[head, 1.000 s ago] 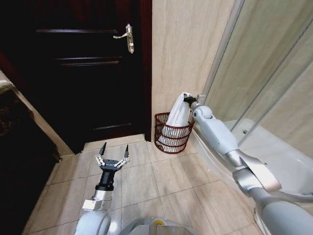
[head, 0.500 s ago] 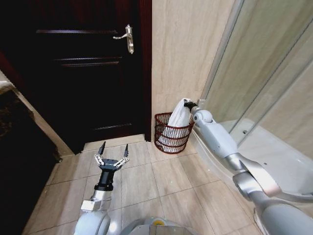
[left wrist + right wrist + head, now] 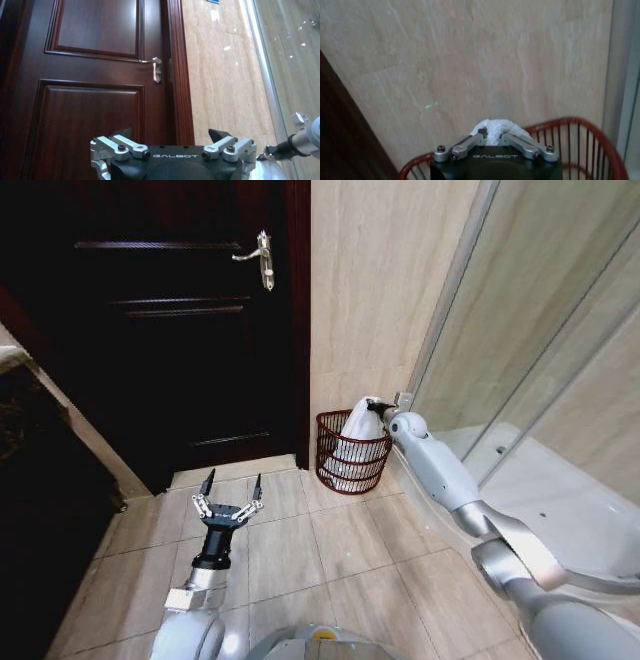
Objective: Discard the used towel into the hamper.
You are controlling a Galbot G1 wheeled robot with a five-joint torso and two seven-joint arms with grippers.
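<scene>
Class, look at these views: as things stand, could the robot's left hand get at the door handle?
Probably yes. The left hand hovers open over bare floor tiles, facing the door, with nothing between it and the door handle. The handle sits well higher, so the arm must rise.

1. We see a dark wood door (image 3: pixel 190 320) far left w/ a metal handle (image 3: pixel 262 258).
2. Beige tile wall (image 3: pixel 380 280) far, right of door.
3. Glass shower panel (image 3: pixel 540 310) at right.
4. Beige tile floor (image 3: pixel 330 550) near us.
</scene>
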